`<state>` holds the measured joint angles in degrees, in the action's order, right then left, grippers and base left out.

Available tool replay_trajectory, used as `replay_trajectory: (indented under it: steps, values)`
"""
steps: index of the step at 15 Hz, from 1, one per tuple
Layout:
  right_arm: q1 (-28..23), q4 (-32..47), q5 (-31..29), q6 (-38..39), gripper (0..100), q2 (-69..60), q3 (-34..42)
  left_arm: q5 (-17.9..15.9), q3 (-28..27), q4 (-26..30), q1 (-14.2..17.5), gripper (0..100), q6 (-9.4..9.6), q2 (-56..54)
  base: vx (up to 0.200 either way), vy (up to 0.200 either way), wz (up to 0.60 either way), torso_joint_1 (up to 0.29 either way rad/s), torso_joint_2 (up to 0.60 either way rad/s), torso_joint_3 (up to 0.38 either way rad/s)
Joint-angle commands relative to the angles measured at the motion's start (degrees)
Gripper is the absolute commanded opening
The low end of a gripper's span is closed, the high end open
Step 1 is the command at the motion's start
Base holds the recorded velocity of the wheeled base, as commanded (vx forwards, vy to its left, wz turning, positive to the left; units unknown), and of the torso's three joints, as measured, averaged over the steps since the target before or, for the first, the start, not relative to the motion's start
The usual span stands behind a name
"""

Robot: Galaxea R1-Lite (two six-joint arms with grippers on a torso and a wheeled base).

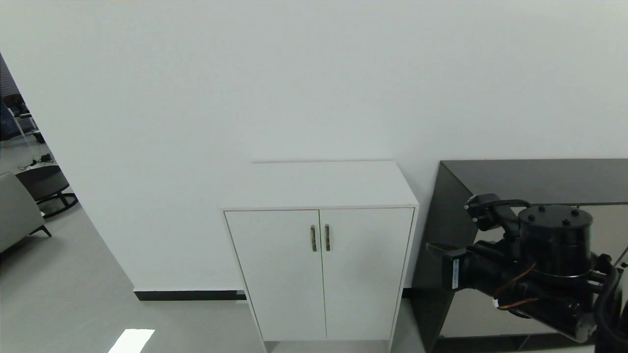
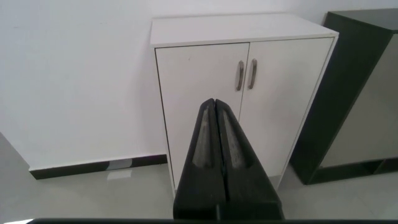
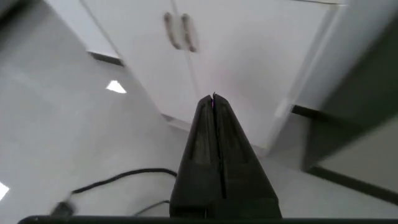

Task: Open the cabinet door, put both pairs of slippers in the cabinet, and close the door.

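Head view: white cabinet (image 1: 319,184) by the wall (image 1: 294,88), both doors (image 1: 277,274) shut, dark cabinet (image 1: 439,230) just beside it. Left wrist view: left end effector (image 2: 215,102) squeezed tight, holding nothing, apart from the doors. Right wrist view: right end effector (image 3: 214,97) squeezed tight, empty, over the floor (image 3: 68,137).

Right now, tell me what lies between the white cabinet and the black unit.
Head view: a narrow bare gap between white cabinet and black unit, showing wall and skirting.

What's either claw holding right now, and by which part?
Nothing. The left claw and the right claw are both shut and empty, clear of the closed cabinet.
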<state>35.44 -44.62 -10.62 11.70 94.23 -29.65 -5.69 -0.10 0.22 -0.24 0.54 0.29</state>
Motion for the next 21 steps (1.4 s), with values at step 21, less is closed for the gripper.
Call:
replay_trajectory:
  steps: [21]
  values:
    - [-32.1,42.9,15.9,-15.0,0,-69.4,28.9,0.1,0.0,0.0,0.0,0,0.08,0.0,0.000,0.000,0.00,0.000,0.00,0.000]
